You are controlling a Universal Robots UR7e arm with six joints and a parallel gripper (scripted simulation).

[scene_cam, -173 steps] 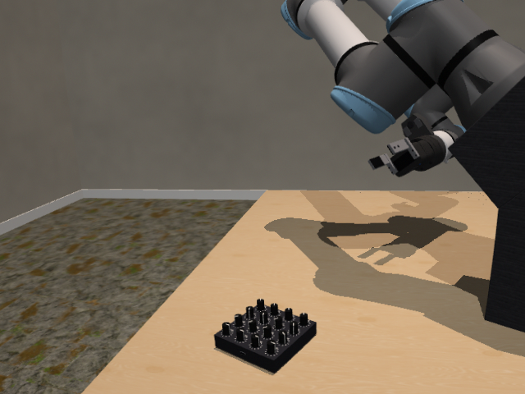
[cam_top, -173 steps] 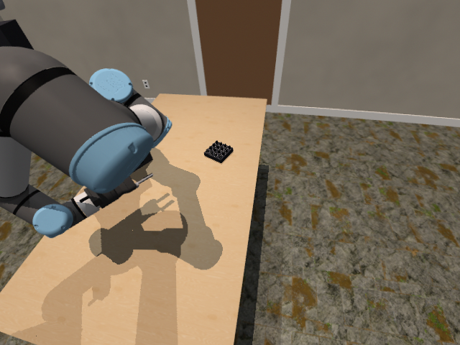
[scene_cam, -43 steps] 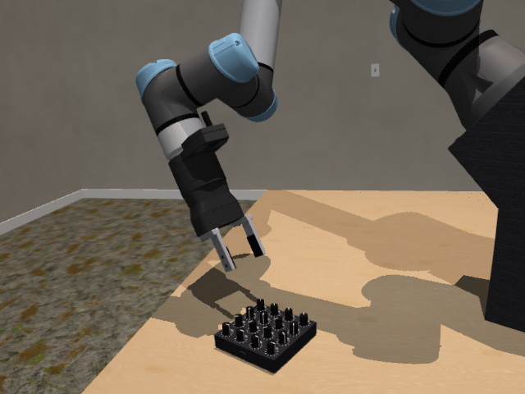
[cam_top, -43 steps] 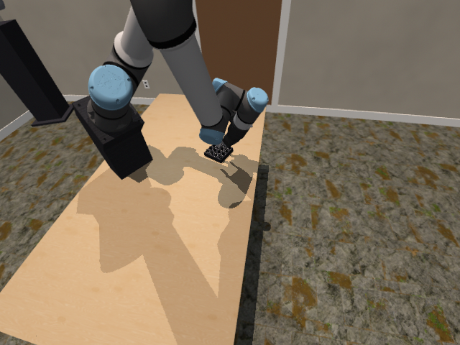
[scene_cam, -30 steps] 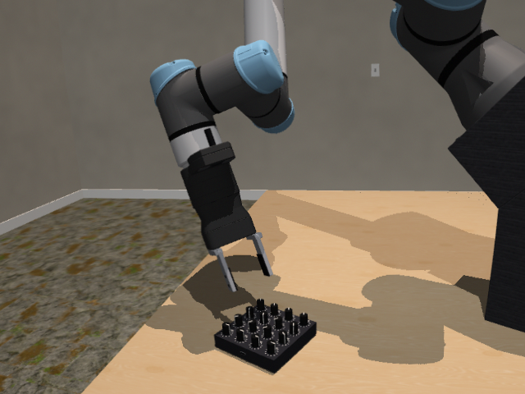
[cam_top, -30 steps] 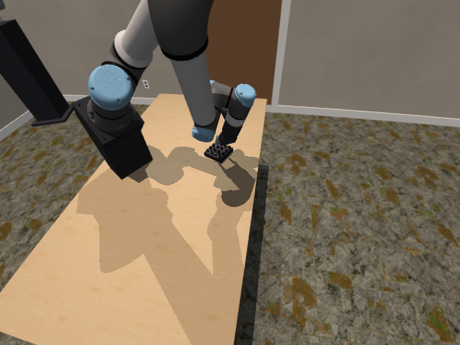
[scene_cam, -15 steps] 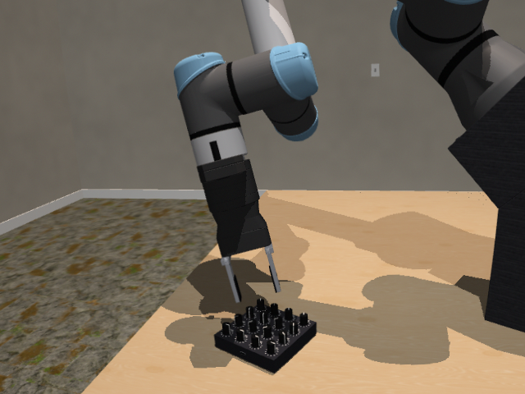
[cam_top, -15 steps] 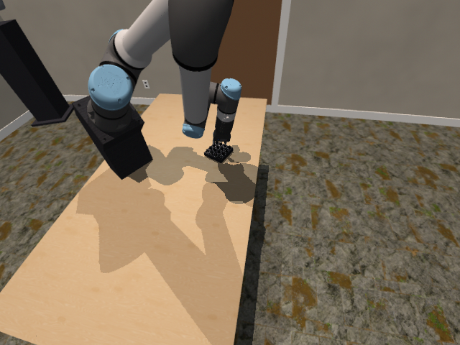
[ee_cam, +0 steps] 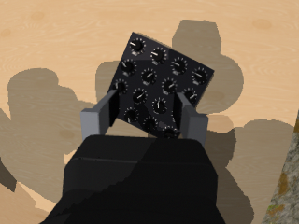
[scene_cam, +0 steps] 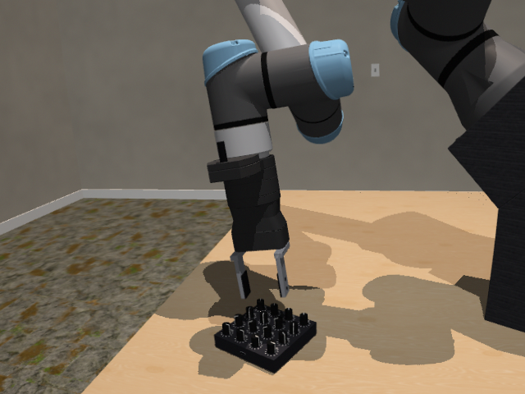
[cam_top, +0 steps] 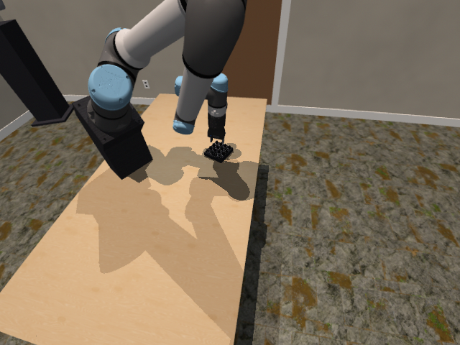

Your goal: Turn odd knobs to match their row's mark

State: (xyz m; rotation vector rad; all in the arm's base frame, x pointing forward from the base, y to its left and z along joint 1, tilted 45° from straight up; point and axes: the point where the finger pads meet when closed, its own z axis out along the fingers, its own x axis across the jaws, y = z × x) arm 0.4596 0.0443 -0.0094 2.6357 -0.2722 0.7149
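Wide-open gripper [cam_top: 216, 140] [scene_cam: 263, 295] [ee_cam: 146, 103] with nothing between its fingers, above black knob box [cam_top: 218, 152] [scene_cam: 276, 365] [ee_cam: 161, 70] on wooden table [cam_top: 159, 237] [scene_cam: 407, 263] [ee_cam: 47, 47], knob directions seemingly mixed.

We observe the black, square knob box [cam_top: 221, 159] [scene_cam: 292, 348] [ee_cam: 154, 91] upright on the table, below the open gripper [cam_top: 217, 141] [scene_cam: 263, 295] [ee_cam: 146, 103] and apart from its fingertips. Its sixteen black knobs [scene_cam: 271, 348] [ee_cam: 149, 76] stand four by four, with white pointer lines at differing angles; we note several nearest the gripper body partly hidden in the wrist view.
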